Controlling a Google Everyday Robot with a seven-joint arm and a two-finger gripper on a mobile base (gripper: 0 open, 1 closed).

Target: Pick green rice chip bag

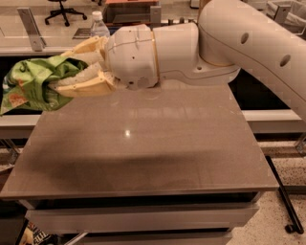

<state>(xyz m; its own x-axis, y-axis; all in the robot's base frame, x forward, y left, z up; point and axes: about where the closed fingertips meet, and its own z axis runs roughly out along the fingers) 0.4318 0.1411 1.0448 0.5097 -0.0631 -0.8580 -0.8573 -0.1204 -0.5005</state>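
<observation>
The green rice chip bag (33, 86) is a crumpled lime-green foil bag with orange chip images. It hangs in the air off the table's far left corner, held in my gripper (64, 74). The cream-coloured fingers (81, 87) are closed on the bag's right side, well above the tabletop. The white arm reaches in from the upper right across the back of the table.
The grey tabletop (143, 143) lies below the arm. A water bottle (98, 26) shows just behind the gripper at the far edge. Counters and an office chair (64, 8) stand in the background. The apple is hidden behind the arm.
</observation>
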